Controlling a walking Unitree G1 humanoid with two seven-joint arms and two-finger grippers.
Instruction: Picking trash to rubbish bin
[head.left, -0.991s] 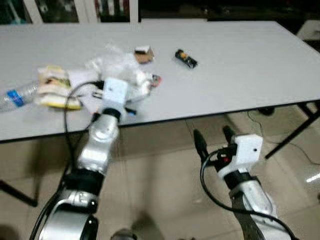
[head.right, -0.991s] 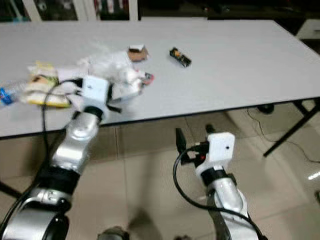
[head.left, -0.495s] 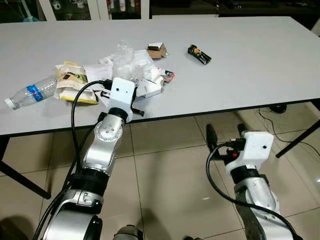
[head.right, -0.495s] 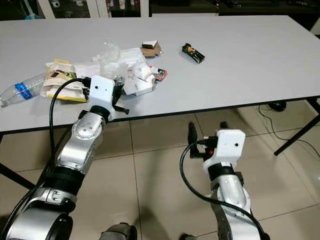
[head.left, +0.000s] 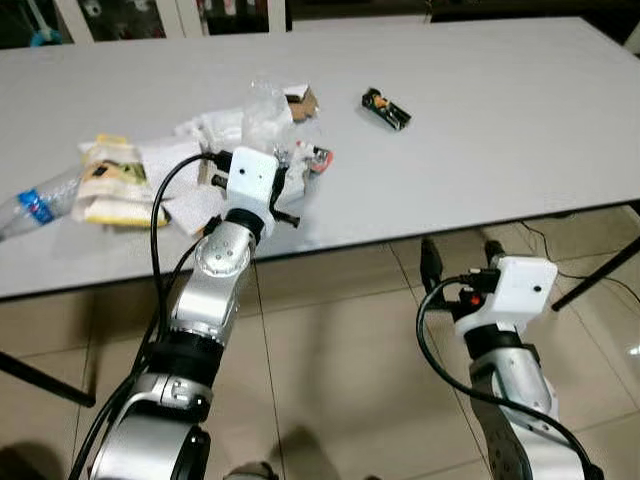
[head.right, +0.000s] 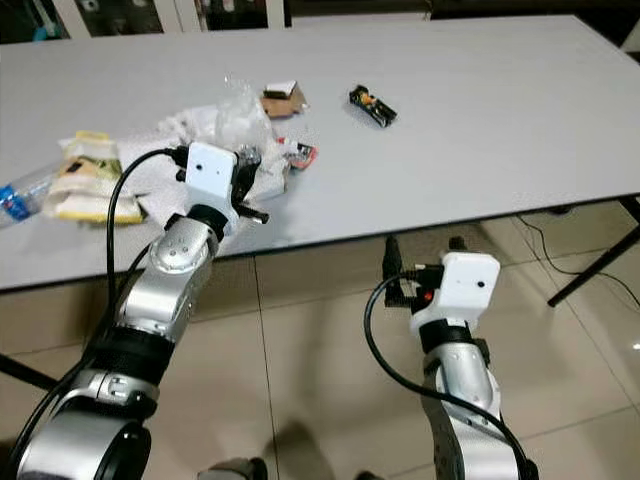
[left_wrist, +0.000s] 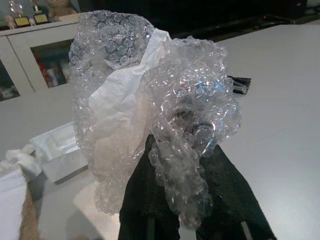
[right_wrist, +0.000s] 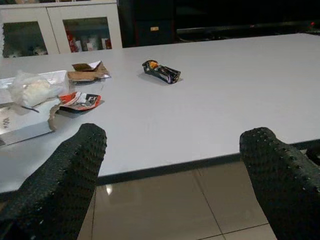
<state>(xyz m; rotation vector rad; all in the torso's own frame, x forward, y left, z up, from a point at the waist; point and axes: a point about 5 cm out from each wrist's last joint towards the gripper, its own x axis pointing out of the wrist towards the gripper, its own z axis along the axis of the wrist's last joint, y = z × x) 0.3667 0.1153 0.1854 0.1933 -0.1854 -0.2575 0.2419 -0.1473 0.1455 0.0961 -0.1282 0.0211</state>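
My left gripper (left_wrist: 184, 202) is shut on a clump of clear bubble wrap (left_wrist: 150, 95) with a white tissue caught in it, held just above the trash pile on the grey table (head.left: 500, 120). From the head the bubble wrap (head.left: 266, 104) rises beyond the left wrist. The pile holds white papers (head.left: 190, 175), a red wrapper (head.left: 321, 157), yellow snack bags (head.left: 108, 182) and a plastic bottle (head.left: 28, 206). A cardboard scrap (head.left: 303, 101) and a black wrapper (head.left: 386, 109) lie farther back. My right gripper (head.left: 460, 258) is open below the table's front edge, holding nothing.
The table's front edge (head.left: 450, 222) runs across in front of both arms. A black table leg (head.left: 600, 278) slants down at the right, another at the far left (head.left: 35, 378). Tiled floor (head.left: 330, 380) lies below. Cabinets (right_wrist: 60, 30) stand behind the table.
The bubble wrap is still held above the pile in my left gripper. The head view has shifted a little. The right arm stays low by the table edge.
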